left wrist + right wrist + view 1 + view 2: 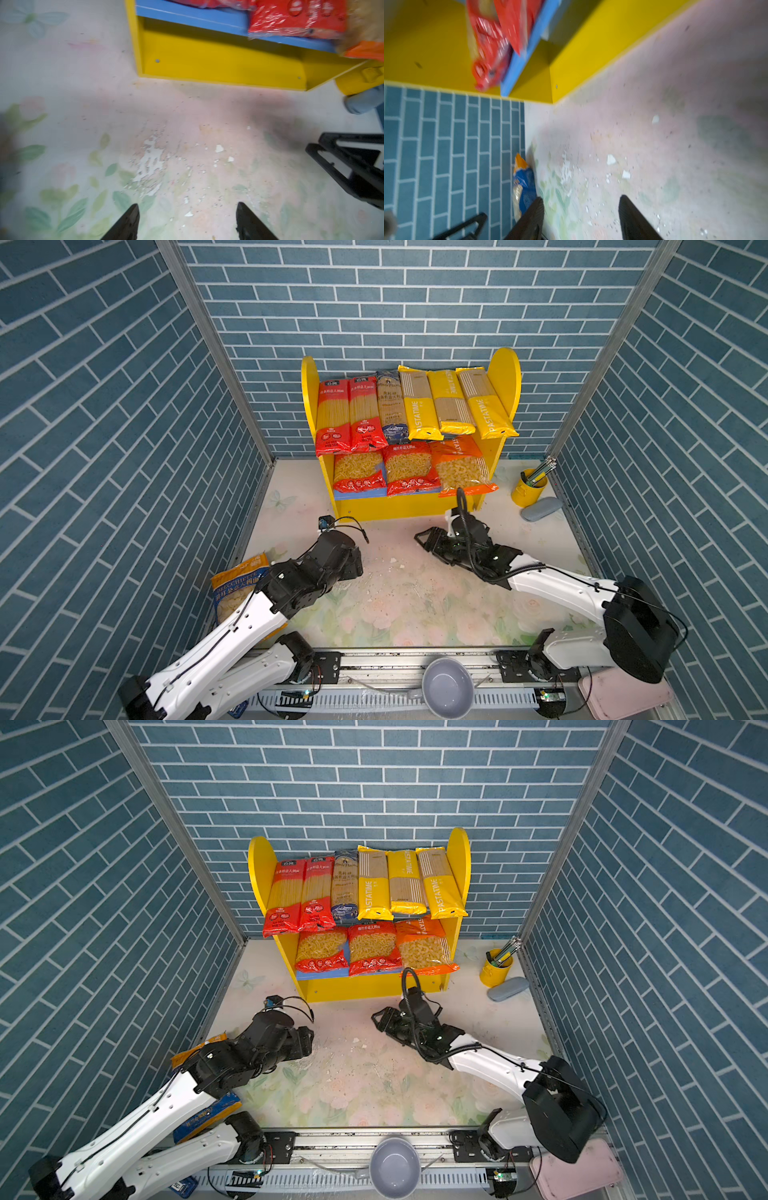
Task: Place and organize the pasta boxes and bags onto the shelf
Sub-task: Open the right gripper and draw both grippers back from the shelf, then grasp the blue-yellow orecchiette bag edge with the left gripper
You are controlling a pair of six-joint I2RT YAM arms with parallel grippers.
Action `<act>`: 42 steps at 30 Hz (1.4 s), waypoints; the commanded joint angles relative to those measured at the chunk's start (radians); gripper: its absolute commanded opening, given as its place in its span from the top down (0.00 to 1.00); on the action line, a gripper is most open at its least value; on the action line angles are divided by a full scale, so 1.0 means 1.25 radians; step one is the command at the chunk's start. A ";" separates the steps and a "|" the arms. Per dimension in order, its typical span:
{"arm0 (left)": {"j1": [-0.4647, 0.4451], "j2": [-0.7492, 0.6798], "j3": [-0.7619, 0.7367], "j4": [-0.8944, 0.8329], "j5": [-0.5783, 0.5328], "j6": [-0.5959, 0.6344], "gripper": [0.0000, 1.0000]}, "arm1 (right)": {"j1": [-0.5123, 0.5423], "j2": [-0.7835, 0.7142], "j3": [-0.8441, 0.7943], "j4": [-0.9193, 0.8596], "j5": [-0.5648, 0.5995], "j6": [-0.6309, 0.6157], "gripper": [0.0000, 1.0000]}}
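The shelf [505, 377] [457, 853] stands at the back of the table. Its upper board carries red [332, 418], dark-blue [390, 406] and yellow [451, 402] spaghetti packs. On the lower board lie two red bags [357, 472] and an orange bag [461, 468]. A blue-orange bag [235, 593] [199, 1046] [523, 187] lies at the table's left edge, partly under my left arm. My left gripper [357, 564] [309, 1042] [187, 207] is open over bare mat. My right gripper [424, 539] [378, 1019] [581, 198] is open and empty in front of the shelf.
A yellow pen cup [528, 489] and a grey case [540, 509] sit right of the shelf. A grey bowl [446, 686] and a pink tray [623, 697] are at the front rail. White flecks [392, 560] dot the floral mat. Brick-pattern walls close three sides.
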 commanded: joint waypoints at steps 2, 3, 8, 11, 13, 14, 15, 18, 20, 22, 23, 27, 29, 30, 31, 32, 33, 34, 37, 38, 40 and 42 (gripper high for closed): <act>0.163 -0.043 -0.013 -0.140 0.006 0.045 0.25 | 0.095 0.158 0.139 -0.035 -0.060 -0.090 0.44; 0.214 -0.055 -0.022 -0.129 0.034 0.061 0.25 | 0.118 0.199 0.179 -0.034 -0.074 -0.101 0.45; 0.403 -0.060 -0.056 -0.111 0.095 0.061 0.18 | 0.184 0.388 0.355 -0.024 -0.161 -0.112 0.48; 0.461 -0.027 -0.057 -0.154 0.065 0.005 0.12 | 0.207 0.460 0.452 -0.036 -0.184 -0.116 0.49; 0.492 0.004 -0.051 -0.197 0.029 -0.027 0.11 | 0.211 0.494 0.506 -0.056 -0.196 -0.118 0.49; 0.501 0.023 -0.045 -0.207 0.011 -0.034 0.11 | 0.211 0.502 0.515 -0.057 -0.194 -0.111 0.49; 0.511 0.043 -0.042 -0.209 -0.001 -0.036 0.10 | 0.209 0.501 0.512 -0.047 -0.191 -0.103 0.49; 0.568 0.094 -0.054 -0.164 0.007 -0.007 0.11 | 0.202 0.475 0.476 -0.027 -0.185 -0.097 0.49; 0.606 0.124 -0.060 -0.117 0.030 0.026 0.10 | 0.194 0.446 0.437 -0.022 -0.186 -0.097 0.49; 0.626 0.154 -0.053 -0.087 0.011 0.063 0.10 | 0.182 0.413 0.393 -0.020 -0.188 -0.100 0.49; 0.633 0.170 -0.051 -0.076 -0.004 0.075 0.10 | 0.174 0.397 0.370 -0.020 -0.191 -0.102 0.49; 0.667 0.230 -0.062 -0.001 0.001 0.138 0.09 | 0.134 0.344 0.289 -0.027 -0.209 -0.107 0.50; 0.682 0.273 -0.057 0.019 -0.004 0.166 0.10 | 0.118 0.323 0.260 -0.032 -0.215 -0.113 0.50; 0.694 0.296 -0.044 0.024 0.000 0.180 0.10 | 0.109 0.312 0.245 -0.035 -0.215 -0.118 0.50; 0.706 0.317 -0.033 0.031 0.009 0.196 0.10 | 0.103 0.301 0.235 -0.037 -0.212 -0.119 0.50; 0.711 0.337 -0.020 0.042 0.012 0.218 0.11 | 0.096 0.290 0.221 -0.036 -0.210 -0.121 0.50; 0.712 0.361 -0.007 0.054 0.005 0.238 0.11 | 0.091 0.280 0.208 -0.033 -0.206 -0.121 0.50; 0.713 0.379 0.000 0.065 -0.005 0.252 0.11 | 0.088 0.273 0.200 -0.030 -0.204 -0.121 0.50; 0.716 0.465 0.036 0.069 -0.030 0.288 0.15 | 0.082 0.252 0.183 -0.036 -0.194 -0.130 0.50; 0.718 0.492 0.047 0.072 -0.027 0.299 0.18 | 0.082 0.242 0.178 -0.045 -0.185 -0.137 0.50; 0.735 0.530 0.062 0.086 0.006 0.320 0.27 | 0.081 0.221 0.171 -0.069 -0.161 -0.154 0.50; 0.765 0.561 0.077 0.099 0.063 0.335 0.36 | 0.081 0.197 0.167 -0.100 -0.136 -0.178 0.50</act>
